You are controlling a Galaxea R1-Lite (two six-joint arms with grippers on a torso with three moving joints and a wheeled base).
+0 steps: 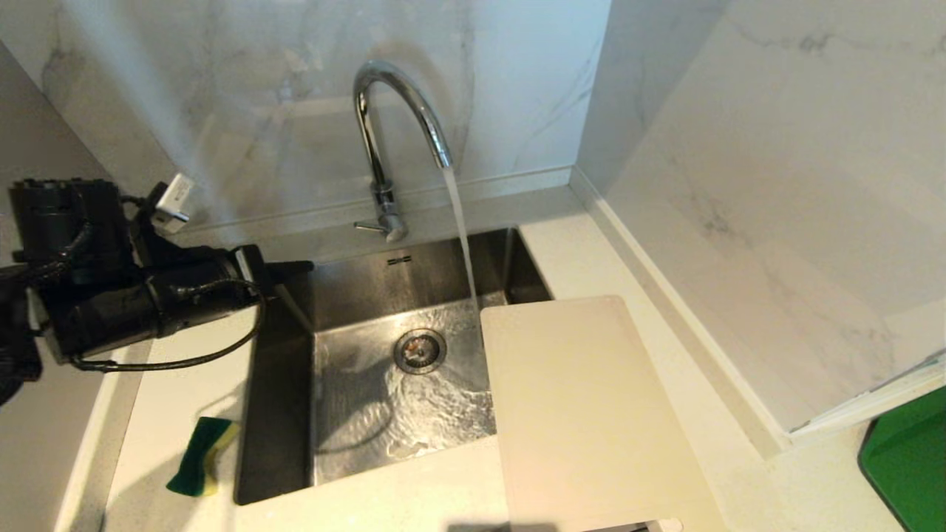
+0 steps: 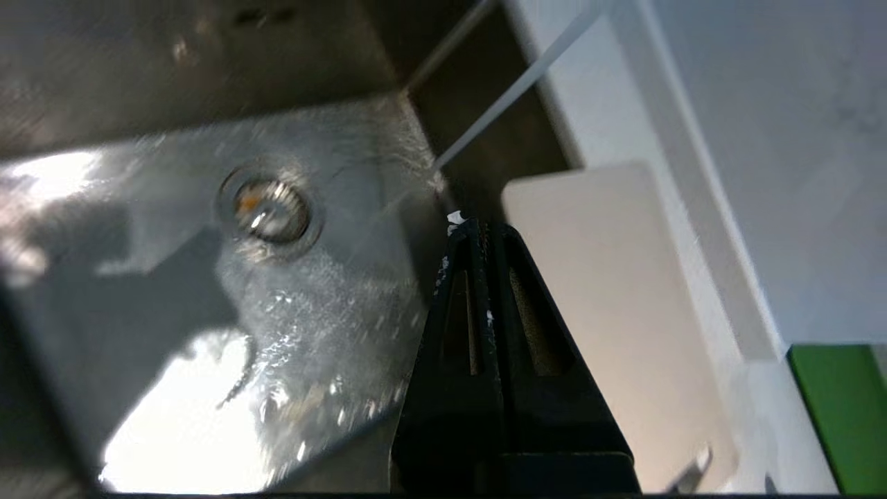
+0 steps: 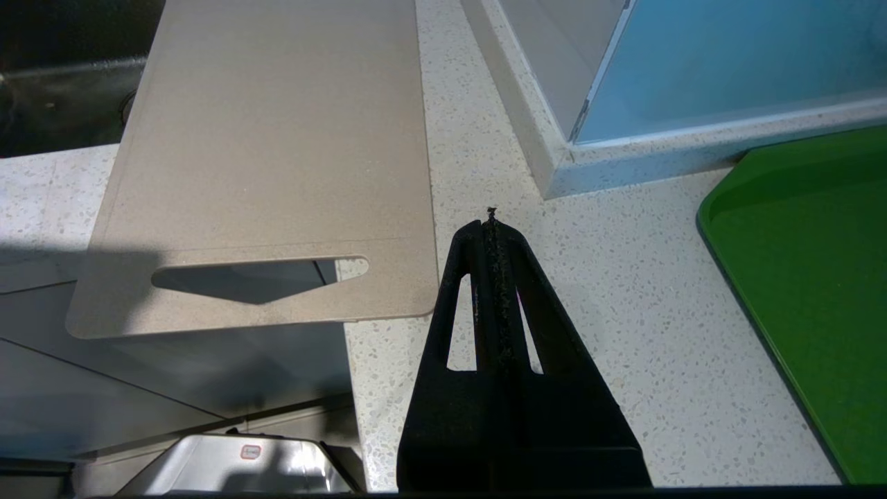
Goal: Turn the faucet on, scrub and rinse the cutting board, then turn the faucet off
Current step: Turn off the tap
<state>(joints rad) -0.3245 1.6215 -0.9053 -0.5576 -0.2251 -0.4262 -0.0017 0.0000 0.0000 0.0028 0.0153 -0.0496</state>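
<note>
The pale table [image 1: 185,369] holds a steel sink [image 1: 347,295] where water runs from the faucet [image 1: 392,111] at the back rim. The cutting board [image 1: 584,414] lies flat just right of the basin, one edge overhanging it. The left claw [image 2: 478,229], pressed together and empty, hangs above the sink's left side. The right claw [image 3: 492,222], also pressed together, hovers beside the board's slotted end. A green-yellow sponge [image 1: 201,454] sits left of the sink

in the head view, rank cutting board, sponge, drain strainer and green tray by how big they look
1. cutting board
2. green tray, cut off by the frame, so only its visible part counts
3. sponge
4. drain strainer, close to the sponge
</note>
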